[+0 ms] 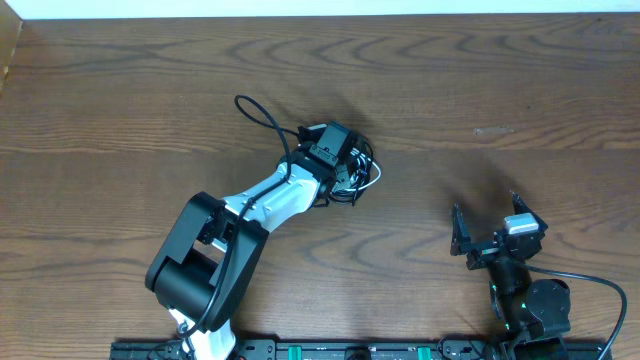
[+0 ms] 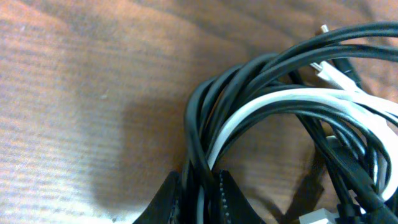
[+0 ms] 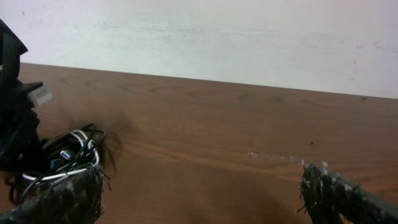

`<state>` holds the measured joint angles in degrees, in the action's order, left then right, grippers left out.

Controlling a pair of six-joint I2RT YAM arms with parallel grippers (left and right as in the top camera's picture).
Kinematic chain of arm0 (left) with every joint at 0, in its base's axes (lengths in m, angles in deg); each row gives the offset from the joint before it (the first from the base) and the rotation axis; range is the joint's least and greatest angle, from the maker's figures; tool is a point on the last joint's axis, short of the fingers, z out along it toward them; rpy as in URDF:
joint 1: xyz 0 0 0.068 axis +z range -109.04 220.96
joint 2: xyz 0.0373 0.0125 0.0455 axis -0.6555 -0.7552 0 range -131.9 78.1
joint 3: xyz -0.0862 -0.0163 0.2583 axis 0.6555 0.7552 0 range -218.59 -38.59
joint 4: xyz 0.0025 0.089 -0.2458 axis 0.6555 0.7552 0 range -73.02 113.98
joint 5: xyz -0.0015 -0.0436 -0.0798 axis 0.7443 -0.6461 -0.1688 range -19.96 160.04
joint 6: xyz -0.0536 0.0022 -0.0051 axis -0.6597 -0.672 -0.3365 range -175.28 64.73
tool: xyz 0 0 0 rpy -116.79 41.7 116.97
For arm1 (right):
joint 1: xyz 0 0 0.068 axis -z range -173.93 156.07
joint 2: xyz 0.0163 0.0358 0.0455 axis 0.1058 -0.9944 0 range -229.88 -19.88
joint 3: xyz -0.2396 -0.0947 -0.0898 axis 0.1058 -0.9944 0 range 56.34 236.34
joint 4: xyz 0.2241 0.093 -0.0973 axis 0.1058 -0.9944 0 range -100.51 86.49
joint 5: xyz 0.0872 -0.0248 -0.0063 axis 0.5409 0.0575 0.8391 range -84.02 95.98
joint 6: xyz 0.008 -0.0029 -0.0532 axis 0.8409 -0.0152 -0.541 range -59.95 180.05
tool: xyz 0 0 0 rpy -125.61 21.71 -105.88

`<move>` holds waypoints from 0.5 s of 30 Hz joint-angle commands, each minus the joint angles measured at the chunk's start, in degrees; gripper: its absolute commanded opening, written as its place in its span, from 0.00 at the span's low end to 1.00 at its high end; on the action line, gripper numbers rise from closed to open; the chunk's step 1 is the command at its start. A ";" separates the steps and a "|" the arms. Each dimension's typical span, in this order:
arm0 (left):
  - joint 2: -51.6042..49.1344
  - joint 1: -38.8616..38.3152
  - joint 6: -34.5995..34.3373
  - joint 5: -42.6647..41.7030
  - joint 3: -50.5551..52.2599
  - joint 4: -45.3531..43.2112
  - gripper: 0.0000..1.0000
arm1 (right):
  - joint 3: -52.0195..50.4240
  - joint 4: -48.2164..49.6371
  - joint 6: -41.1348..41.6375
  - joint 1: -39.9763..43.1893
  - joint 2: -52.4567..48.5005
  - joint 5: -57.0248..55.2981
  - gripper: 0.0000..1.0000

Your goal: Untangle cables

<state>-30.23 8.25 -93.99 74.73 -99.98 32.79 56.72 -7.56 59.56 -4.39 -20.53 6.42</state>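
Note:
The cables (image 1: 358,178) lie in a tangled bundle of black cords and one white cord near the table's middle. My left gripper (image 1: 345,172) is down on the bundle. In the left wrist view its jaws (image 2: 199,190) are shut on black strands and a white strand of the cables (image 2: 273,106). My right gripper (image 1: 487,225) is open and empty at the right front, well apart from the bundle. In the right wrist view its fingers (image 3: 199,193) spread wide over bare wood, and the cables (image 3: 68,155) show at the far left.
The wooden table (image 1: 500,90) stretches to a pale wall at the back (image 3: 217,37). A thick black arm wire (image 1: 262,115) loops up left of the left wrist. The right arm's base (image 1: 530,305) sits at the front right edge.

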 commanded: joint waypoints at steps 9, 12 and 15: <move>-1.38 0.28 11.26 -13.09 0.76 12.55 0.08 | -0.07 -0.26 -0.44 0.07 0.26 0.15 0.99; -1.38 0.28 13.00 -13.09 0.79 16.35 0.08 | -0.07 -0.26 -0.44 0.07 0.26 0.15 0.99; -1.38 0.22 13.25 -13.11 0.79 20.39 0.08 | -0.07 -0.26 -0.44 0.07 0.26 0.15 0.99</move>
<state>-28.88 8.62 -83.59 63.98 -101.64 48.99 56.72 -7.56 59.56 -4.39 -20.53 6.42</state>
